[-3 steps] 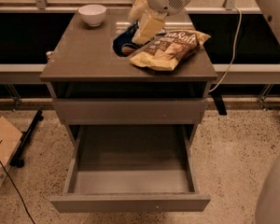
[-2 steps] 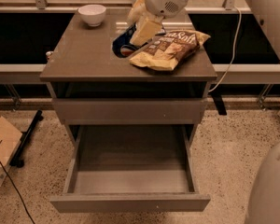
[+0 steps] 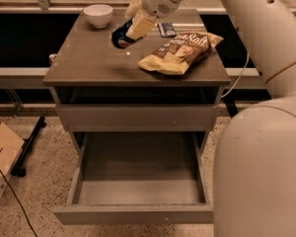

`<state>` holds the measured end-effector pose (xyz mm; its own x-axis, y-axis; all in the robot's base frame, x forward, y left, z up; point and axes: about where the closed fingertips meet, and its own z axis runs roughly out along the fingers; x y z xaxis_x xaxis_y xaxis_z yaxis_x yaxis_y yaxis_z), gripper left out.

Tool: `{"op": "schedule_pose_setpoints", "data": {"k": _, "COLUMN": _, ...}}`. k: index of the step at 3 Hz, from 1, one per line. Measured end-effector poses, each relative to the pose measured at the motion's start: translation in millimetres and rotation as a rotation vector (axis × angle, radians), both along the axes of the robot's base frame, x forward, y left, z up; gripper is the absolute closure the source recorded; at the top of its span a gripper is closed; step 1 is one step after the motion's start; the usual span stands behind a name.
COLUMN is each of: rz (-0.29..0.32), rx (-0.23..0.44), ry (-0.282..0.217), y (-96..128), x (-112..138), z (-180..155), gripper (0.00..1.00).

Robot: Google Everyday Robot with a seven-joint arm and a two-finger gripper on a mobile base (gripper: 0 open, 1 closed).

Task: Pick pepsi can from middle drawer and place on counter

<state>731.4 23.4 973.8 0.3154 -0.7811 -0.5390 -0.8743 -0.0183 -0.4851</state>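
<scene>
My gripper (image 3: pixel 131 32) hangs over the back middle of the counter (image 3: pixel 89 63), its pale yellow fingers (image 3: pixel 140 25) shut on the pepsi can (image 3: pixel 120 36). The can is dark blue, tilted, and low over the counter top; I cannot tell whether it touches. The middle drawer (image 3: pixel 138 191) is pulled wide open below, and its flat grey inside is bare. Another grey drawer front (image 3: pixel 138 116) above it is closed.
A crumpled yellow-brown chip bag (image 3: pixel 180 51) lies on the counter's right half. A white bowl (image 3: pixel 98 15) stands at the back left, a flat dark-blue packet (image 3: pixel 166 29) at the back. My white arm fills the right side. A cardboard box (image 3: pixel 1 152) stands on the floor at left.
My gripper has moved a little to the left with the pepsi can in it, away from the chip bag. The drawer, bag and bowl have not moved.
</scene>
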Motion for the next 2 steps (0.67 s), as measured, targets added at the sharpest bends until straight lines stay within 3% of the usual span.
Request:
{"op": "schedule_pose_setpoints", "data": {"k": 1, "rz": -0.017, "rx": 0.047, "ry": -0.028, "y": 24.7, "x": 46.1, "z": -15.5, "gripper": 1.00}}
{"op": "schedule_pose_setpoints", "data": {"k": 2, "rz": -0.037, "rx": 0.077, "ry": -0.041, "y": 37.6, "x": 67.9, "z": -24.4, "gripper": 1.00}}
